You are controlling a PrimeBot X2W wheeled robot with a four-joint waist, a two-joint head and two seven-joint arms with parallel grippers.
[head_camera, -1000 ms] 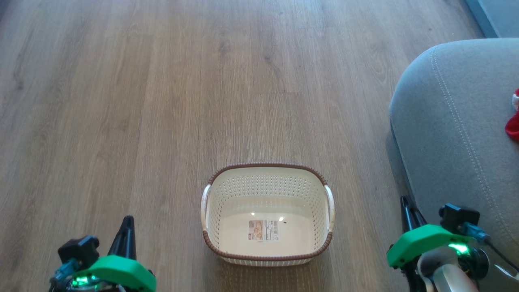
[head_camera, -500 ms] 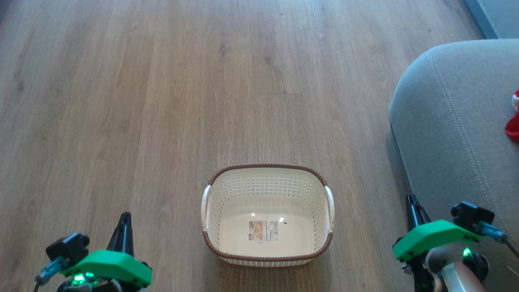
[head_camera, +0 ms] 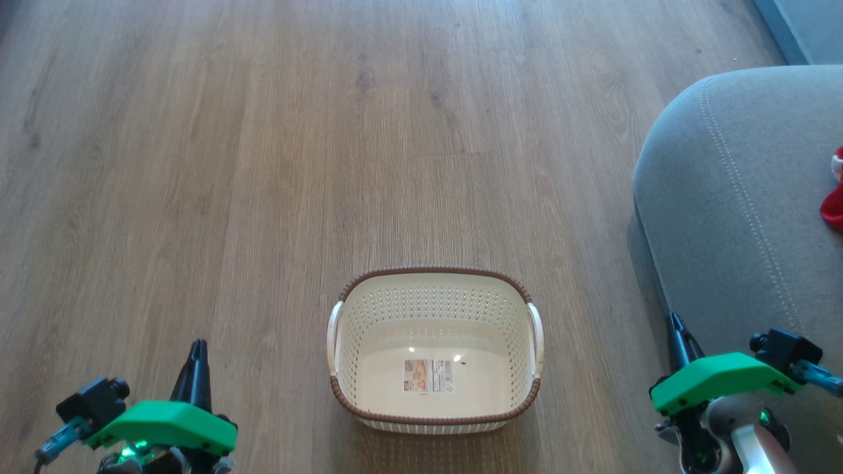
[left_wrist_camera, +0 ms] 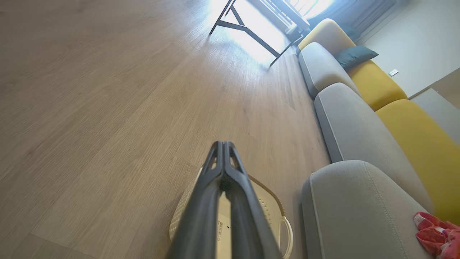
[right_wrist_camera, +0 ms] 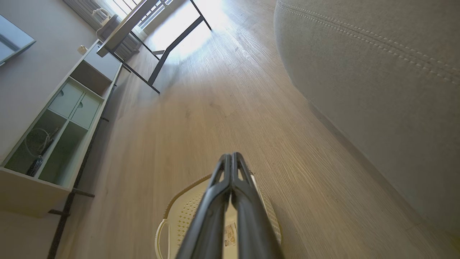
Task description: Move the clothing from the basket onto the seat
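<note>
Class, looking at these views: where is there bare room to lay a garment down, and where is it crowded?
Free: the seat between its stitched edge and the clothing; the wood floor left of the basket. Crowded: only where the clothing lies on the seat.

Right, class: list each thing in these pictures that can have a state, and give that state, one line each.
basket: upright on the floor, empty.
clothing: out of the basket, lying on the seat.
seat: has the red clothing lying on it.
left gripper: shut, holding nothing.
right gripper: shut, holding nothing.
</note>
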